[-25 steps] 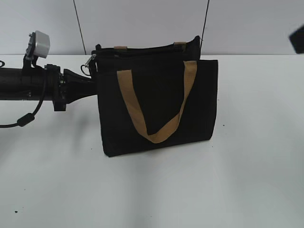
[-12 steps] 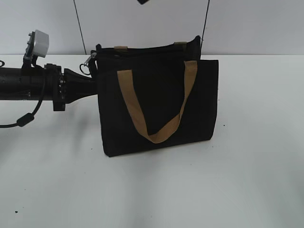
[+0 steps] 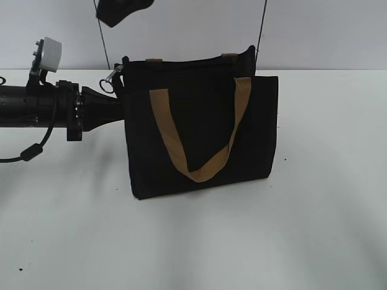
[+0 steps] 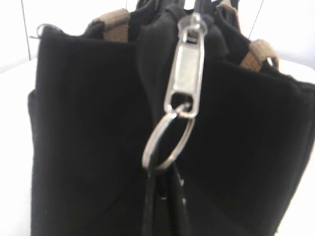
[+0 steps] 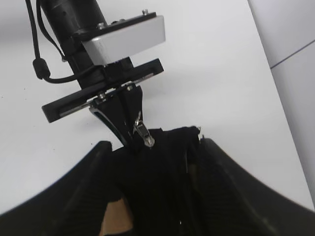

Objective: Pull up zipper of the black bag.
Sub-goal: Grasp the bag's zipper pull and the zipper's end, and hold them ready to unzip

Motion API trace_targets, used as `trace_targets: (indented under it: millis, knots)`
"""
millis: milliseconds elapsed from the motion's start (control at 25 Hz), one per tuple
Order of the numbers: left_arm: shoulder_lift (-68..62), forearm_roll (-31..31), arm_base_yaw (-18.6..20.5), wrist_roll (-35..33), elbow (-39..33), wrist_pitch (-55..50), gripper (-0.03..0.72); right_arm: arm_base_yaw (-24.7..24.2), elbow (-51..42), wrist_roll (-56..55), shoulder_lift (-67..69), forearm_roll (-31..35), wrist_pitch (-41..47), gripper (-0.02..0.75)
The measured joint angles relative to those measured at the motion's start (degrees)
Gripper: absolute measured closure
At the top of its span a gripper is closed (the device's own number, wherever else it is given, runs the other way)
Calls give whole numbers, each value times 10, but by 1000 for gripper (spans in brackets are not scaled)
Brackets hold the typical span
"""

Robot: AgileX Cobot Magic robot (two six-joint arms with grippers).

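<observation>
The black bag (image 3: pixel 199 130) stands upright on the white table, tan handles on its front. Its zipper (image 3: pixel 181 62) runs along the top edge. The silvery pull (image 3: pixel 115 77) and ring (image 3: pixel 107 86) hang at the bag's left end. The left wrist view shows the pull (image 4: pixel 186 73) and ring (image 4: pixel 167 142) close up. My left gripper (image 3: pixel 121 104) is shut on the bag's left end fabric, just under the ring (image 4: pixel 165 206). My right gripper (image 3: pixel 124 9) hovers above the bag's left end. In the right wrist view it is open (image 5: pixel 157 196), a finger on each side of the bag top (image 5: pixel 167 177), near the pull (image 5: pixel 143 132).
The white table (image 3: pixel 326 229) spreads around the bag, with a pale wall behind. The left arm (image 3: pixel 36 106) with its camera and a black cable (image 3: pixel 33 151) lies along the table at the left. Two thin dark lines run down the wall.
My right gripper has swept from the upper right edge leftward along the top and now hangs above the bag's left end. The left arm and the bag have stayed put.
</observation>
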State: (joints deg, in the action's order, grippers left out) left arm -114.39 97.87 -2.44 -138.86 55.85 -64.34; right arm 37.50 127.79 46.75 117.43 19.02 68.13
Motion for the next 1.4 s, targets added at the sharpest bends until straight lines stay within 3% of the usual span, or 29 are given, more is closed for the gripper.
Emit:
trace_targets:
  millis: [320,560,1400]
  knots:
    - [2,-21,0,12,0,-10,653,36,1,36,39,4,-79,330]
    - [33,-26,0,18,0,3,653,38,2,43,62,5,-79,377]
    - [40,-29,0,21,0,15,654,38,2,70,112,6,-74,412]
